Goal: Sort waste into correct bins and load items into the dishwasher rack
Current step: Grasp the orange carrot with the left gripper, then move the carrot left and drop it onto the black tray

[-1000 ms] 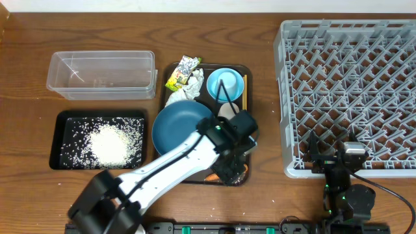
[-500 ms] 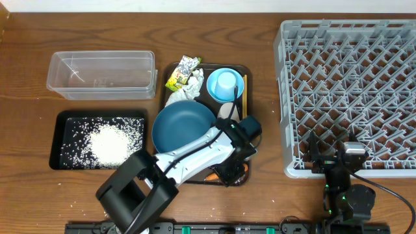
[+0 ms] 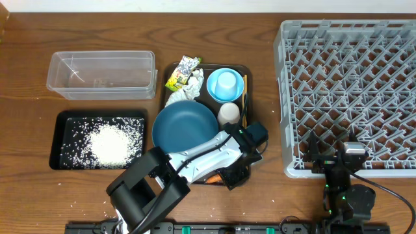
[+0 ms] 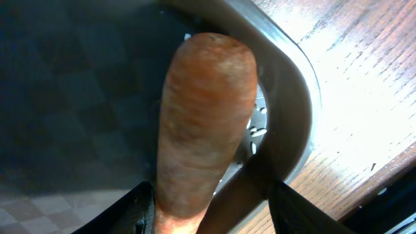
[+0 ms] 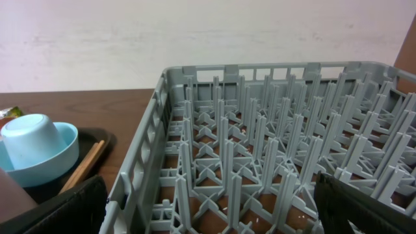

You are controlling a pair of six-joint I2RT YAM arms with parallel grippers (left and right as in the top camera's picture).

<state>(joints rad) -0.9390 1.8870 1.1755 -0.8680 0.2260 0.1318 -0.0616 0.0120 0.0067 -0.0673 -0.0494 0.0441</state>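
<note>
The small orange carrot (image 4: 201, 117) lies in the front right corner of the brown serving tray (image 4: 292, 97). My left gripper (image 4: 211, 214) is open with a finger on each side of it; the carrot touches the left finger. In the overhead view the gripper (image 3: 235, 174) covers most of the carrot (image 3: 212, 176). On the tray sit the blue plate (image 3: 184, 125), white cup (image 3: 228, 112), light-blue bowl (image 3: 211, 84) holding the light-blue cup (image 3: 226, 81), chopsticks (image 3: 244, 101), tissue (image 3: 194, 82) and wrapper (image 3: 182, 71). My right gripper (image 3: 351, 153) is open at the front edge of the rack (image 3: 351, 78).
The clear tub (image 3: 101, 73) stands at the back left. The black tray (image 3: 58, 140) in front of it holds a heap of rice (image 3: 110, 143). A few rice grains (image 4: 257, 130) lie beside the carrot. The right wrist view shows the rack's pegs (image 5: 273, 130) and the bowl (image 5: 39, 153).
My left gripper has moved toward the tray's front right corner and lowered around the carrot. The white cup is uncovered now. The right arm has not moved.
</note>
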